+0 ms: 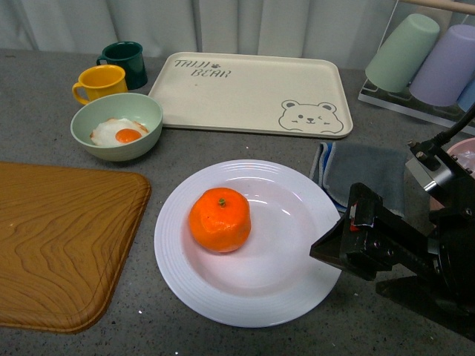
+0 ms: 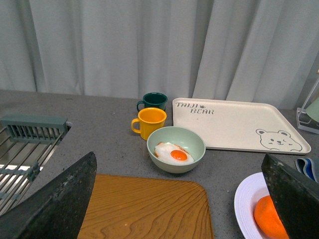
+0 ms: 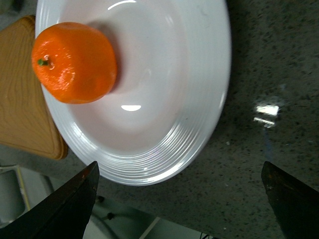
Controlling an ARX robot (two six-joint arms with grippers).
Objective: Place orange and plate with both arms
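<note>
**Orange**: slightly flattened round fruit with dimpled, glossy skin and a small green stem spot on top. It sits in the well of the plate, left of the plate's middle.

**Plate**: round, white, glazed and deep, with a wide, concentrically ridged rim. It lies flat toward the near edge of the surface, about midway along it.

**Right pincer**: black, spread wide, holding nothing, at the plate's right rim (whether it touches cannot be told).

**Left pincer**: dark wedge-shaped fingers, likewise wide apart and empty, at the left side.

**Surface**: grey speckled stone-look top.

- Near left corner: a wood-grain board with rounded corners.
- Toward the far left: a pale green bowl holding a fried egg, a yellow mug and a dark green mug.
- Far edge: a cream rectangular bear tray.
- Right edge: a folded grey cloth.

**Room:** a pale pleated curtain hangs behind the far edge.
</note>
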